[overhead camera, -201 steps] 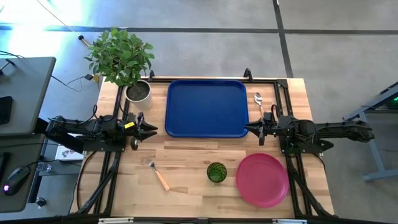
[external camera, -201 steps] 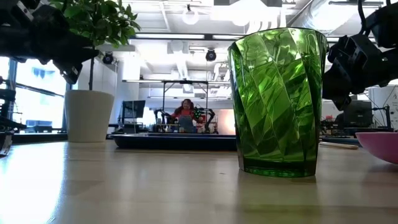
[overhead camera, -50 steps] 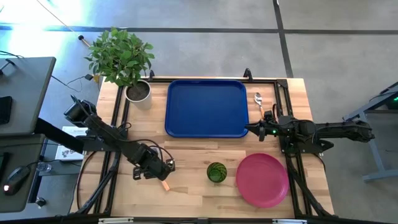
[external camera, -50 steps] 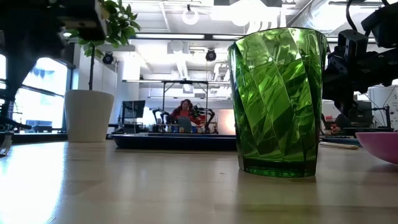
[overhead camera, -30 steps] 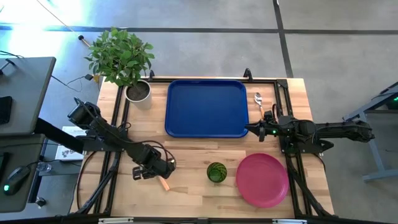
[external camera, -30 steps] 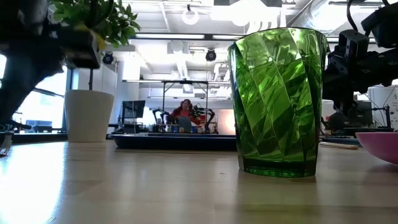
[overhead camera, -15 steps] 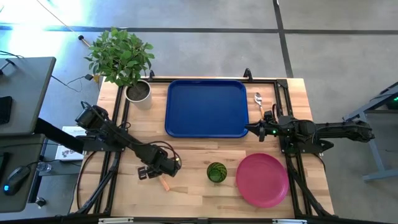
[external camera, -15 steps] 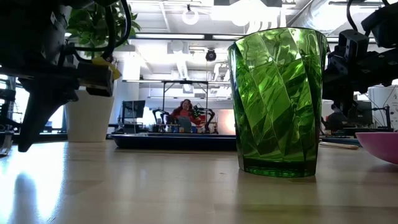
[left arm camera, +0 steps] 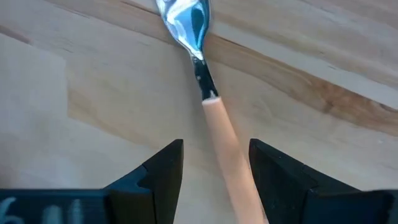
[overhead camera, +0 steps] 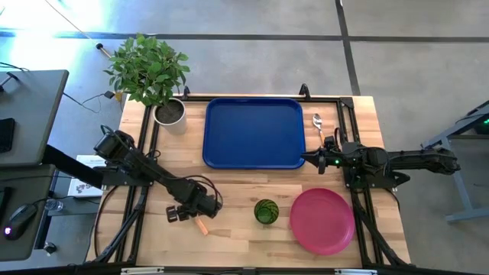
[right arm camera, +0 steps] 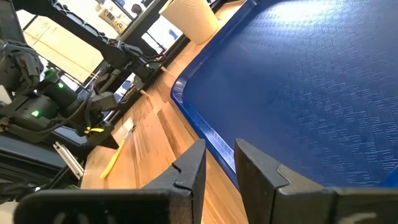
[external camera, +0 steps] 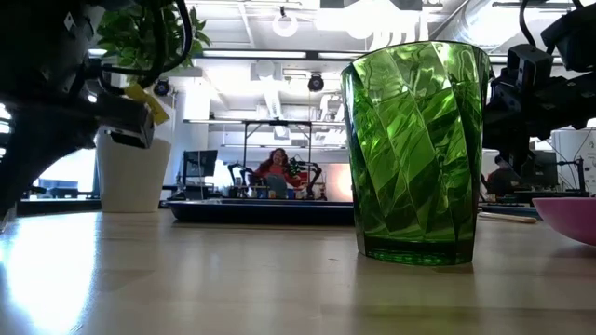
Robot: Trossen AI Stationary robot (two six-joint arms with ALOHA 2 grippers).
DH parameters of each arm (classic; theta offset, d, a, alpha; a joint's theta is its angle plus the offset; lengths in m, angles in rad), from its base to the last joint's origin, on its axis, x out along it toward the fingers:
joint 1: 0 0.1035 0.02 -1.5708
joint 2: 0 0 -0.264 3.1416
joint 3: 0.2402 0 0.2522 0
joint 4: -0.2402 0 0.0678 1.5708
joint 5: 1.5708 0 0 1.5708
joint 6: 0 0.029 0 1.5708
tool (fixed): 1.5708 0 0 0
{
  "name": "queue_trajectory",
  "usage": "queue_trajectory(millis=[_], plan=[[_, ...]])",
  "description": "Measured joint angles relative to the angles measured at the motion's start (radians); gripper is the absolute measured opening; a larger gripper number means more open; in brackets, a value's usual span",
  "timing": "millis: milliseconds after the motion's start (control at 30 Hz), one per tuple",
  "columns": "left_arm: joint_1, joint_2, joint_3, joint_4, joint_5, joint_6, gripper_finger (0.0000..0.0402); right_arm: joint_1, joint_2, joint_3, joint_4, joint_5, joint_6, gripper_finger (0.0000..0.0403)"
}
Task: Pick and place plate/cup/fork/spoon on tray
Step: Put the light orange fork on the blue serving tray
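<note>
The fork [overhead camera: 202,224] lies flat on the wood near the front left, with its tan-orange handle [left arm camera: 227,155] and silver head [left arm camera: 186,22] showing in the left wrist view. My left gripper [overhead camera: 200,211] is low over it and open, with one finger on each side of the handle and a gap showing on both sides. The green cup [overhead camera: 266,211] stands upright to its right, and the pink plate [overhead camera: 322,221] lies further right. The spoon [overhead camera: 318,122] lies right of the blue tray [overhead camera: 254,132]. My right gripper [overhead camera: 309,159] waits at the tray's right front corner, with a narrow gap between its fingers [right arm camera: 193,168].
A potted plant [overhead camera: 170,112] stands at the table's back left corner, beside the tray. The cup [external camera: 414,154] fills the low view, with the plate's rim [external camera: 568,219] at its right. Dark frame rails run along both table sides. A person sits far back in the room [external camera: 277,167].
My left gripper has moved toward the table's front edge and come down over the fork's handle. The fork, cup, plate and spoon have stayed where they were.
</note>
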Motion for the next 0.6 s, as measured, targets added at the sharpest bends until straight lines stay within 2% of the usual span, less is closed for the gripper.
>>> queue_trajectory(millis=[400,600], plan=[[0.003,0.071,0.005,0.035,0.005,0.009,0.0168,0.000,0.000,0.000,-0.003,-0.007,0.000,0.0075],[0.003,0.073,0.003,0.035,0.000,0.021,0.0121,0.000,0.000,0.000,-0.003,-0.007,0.000,0.0075]])
